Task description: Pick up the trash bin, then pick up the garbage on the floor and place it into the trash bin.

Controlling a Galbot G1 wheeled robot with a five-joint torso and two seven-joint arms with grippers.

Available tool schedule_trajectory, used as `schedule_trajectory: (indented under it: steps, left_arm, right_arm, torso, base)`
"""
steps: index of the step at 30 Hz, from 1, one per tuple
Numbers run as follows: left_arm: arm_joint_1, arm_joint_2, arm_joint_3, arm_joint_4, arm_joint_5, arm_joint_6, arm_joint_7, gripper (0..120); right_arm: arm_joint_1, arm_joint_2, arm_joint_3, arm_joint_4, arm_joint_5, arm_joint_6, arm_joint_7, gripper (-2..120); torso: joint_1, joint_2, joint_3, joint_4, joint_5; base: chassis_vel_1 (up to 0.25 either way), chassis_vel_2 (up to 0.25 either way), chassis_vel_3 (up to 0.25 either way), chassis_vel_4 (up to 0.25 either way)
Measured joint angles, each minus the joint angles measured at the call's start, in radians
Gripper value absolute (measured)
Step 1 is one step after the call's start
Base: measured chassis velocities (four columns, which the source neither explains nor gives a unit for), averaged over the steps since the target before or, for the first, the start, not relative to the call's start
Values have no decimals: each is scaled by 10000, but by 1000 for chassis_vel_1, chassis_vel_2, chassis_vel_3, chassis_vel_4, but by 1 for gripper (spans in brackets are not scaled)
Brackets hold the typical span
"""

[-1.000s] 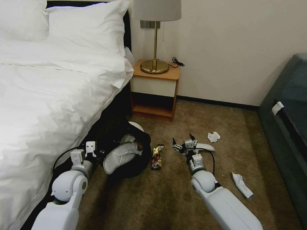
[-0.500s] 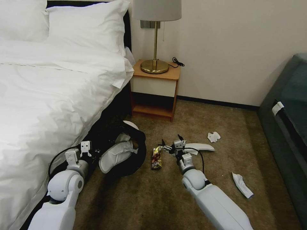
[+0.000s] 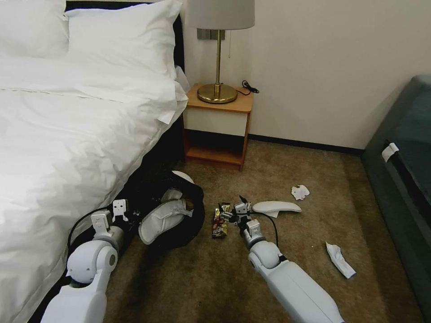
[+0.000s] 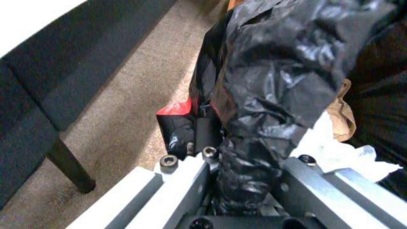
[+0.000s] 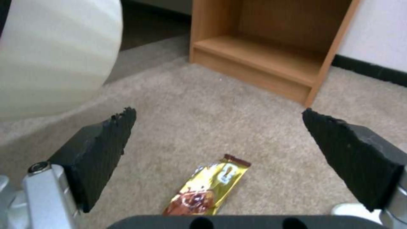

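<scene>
Left gripper clamps the black-bagged round trash bin, one white slipper inside; right gripper, jaws apart, hovers over the gold snack wrapper; tissues remain.

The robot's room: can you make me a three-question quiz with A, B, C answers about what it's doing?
1. Where is the gold wrapper? A on the bed; B on the carpet below the right gripper; C in the bin.
2. How many slippers lie loose on the carpet? A one; B three; C none.
3. The left gripper is: A open; B shut on the trash bin; C holding a lamp.

Answers: B, the wrapper lies on carpet between the open fingers; A, one slipper lies there, another sits in the bin; B, it pinches the bin's black bag.
</scene>
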Motion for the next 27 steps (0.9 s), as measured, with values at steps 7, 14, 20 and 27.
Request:
schedule_trajectory:
  steps: [7,14,20,27]
  left_arm:
    - [67,-103,7,-1,61,-3,15,0]
    - [188,-178,18,-63,181,-14,79,0]
    - [217,-203,81,-80,233,-16,97,0]
    - [237,-255,171,-69,293,-21,107,0]
  right_arm:
    - [113,107,-185,-503,-23,17,-328,100]
    - [261,275,-314,-1069,-121,103,-543,100]
    - [392,341,-421,-1285,-130,149,-626,100]
    - [603,490,-561,-1773,-151,257,-688,100]
  torso:
    - [0,0,0,1,1]
    - [0,0,0,2,0]
    - [0,0,0,1,1]
    - [0,-1,0,2,0]
  base:
    - [0,0,0,0]
    - [0,0,0,0]
    - [0,0,0,0]
    - [0,0,0,0]
